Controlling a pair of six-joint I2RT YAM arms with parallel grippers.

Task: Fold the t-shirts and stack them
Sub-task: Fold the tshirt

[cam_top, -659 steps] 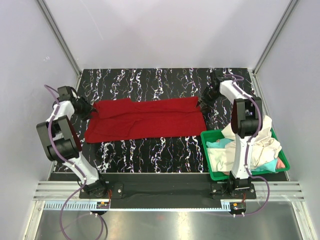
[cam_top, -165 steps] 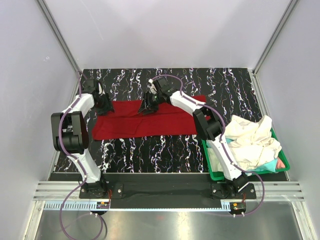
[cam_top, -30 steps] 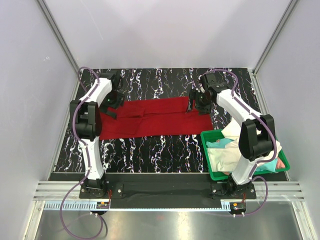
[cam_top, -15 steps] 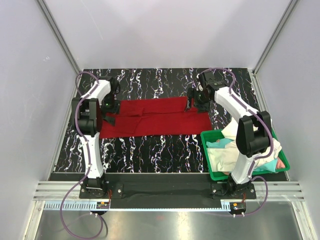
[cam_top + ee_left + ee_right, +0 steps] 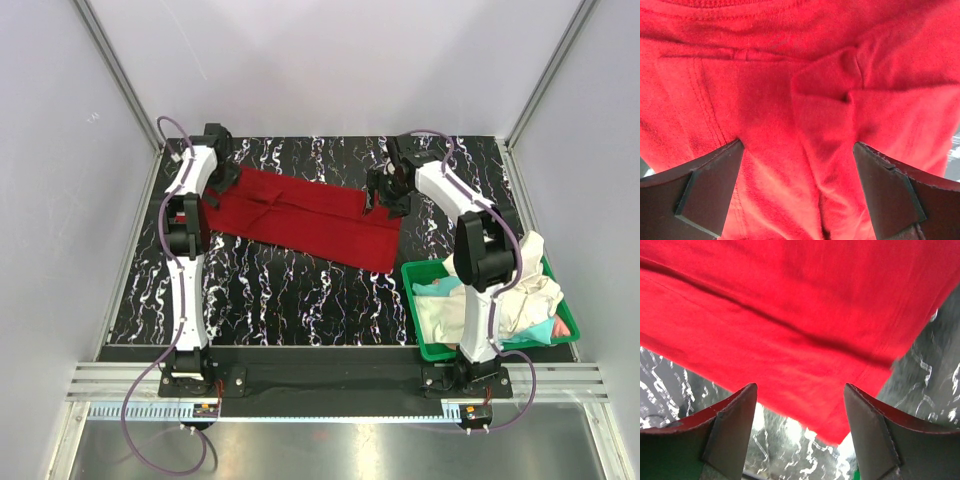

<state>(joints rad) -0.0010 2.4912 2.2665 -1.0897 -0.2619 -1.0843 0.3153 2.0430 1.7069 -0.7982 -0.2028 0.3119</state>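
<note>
Vs. half a second ago: red t-shirt no longer lies square across the table. It now runs on a slant, with its left end pushed far and its right end swung near. Both arms have shifted farther back. Left gripper is now at the shirt's far-left end; right gripper is over the shirt's right end, a little left of where it was. Bin contents unchanged.

Claws: left is released, fingers spread wide over rumpled red cloth with a small fold and a seam line, nothing pinched. Right is also released, fingers apart above the flat red cloth, the shirt's corner and marbled table showing between them.

Edges: the shirt's near-right corner sits just beside the far-left corner of the green bin; touching or not, cannot tell. The shirt's left end is near the table's left edge, by the left arm's links. Its long near edge is straight; the left part is creased.

The bin at near right holds a heaped cream-white shirt, a teal one and a pinkish bit. The cream shirt spills over the right rim.

Room: wide bare table on the near side, left of the bin. A bare strip runs along the far wall, and the far-right corner is bare.
</note>
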